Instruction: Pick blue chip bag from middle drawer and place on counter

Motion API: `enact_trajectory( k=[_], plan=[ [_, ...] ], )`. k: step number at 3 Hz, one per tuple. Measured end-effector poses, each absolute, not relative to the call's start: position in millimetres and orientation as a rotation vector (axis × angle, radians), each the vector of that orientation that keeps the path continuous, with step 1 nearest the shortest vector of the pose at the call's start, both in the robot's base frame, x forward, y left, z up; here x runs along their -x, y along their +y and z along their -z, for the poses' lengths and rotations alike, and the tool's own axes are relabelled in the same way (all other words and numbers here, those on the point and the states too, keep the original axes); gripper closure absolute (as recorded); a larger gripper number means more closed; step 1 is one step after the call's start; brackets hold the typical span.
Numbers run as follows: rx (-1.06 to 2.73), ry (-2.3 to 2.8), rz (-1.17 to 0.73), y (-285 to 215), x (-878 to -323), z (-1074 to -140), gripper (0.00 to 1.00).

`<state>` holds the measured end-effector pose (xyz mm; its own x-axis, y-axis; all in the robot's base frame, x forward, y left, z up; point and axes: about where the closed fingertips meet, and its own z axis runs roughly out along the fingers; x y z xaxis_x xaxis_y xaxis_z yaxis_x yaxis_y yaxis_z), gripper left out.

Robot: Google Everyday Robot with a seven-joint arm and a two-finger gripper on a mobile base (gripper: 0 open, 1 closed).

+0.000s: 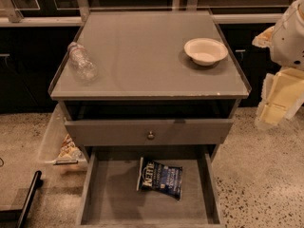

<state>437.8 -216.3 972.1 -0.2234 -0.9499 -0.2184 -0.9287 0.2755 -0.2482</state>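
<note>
The blue chip bag (160, 177) lies flat on the floor of the open middle drawer (114, 194), near its back and right of centre, white "Kettle" lettering facing up. The counter (142, 56) is the grey cabinet top above it. My gripper (277, 103) is at the right edge of the camera view, beside the cabinet's right side well above counter height. It is well clear of the drawer and the bag, and nothing shows in it.
A white bowl (205, 50) sits at the counter's back right and a clear plastic bottle (81, 63) lies at its left edge. A drawer front with a round knob (150, 135) overhangs the open drawer. A clear bin (57, 141) stands left of the cabinet.
</note>
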Motion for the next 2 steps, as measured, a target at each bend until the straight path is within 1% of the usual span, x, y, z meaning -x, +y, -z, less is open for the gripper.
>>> enact_trajectory(
  k=[2],
  plan=[
    [1.755, 2.207, -0.016, -213.8, -428.8, -896.7, 0.00]
  ],
)
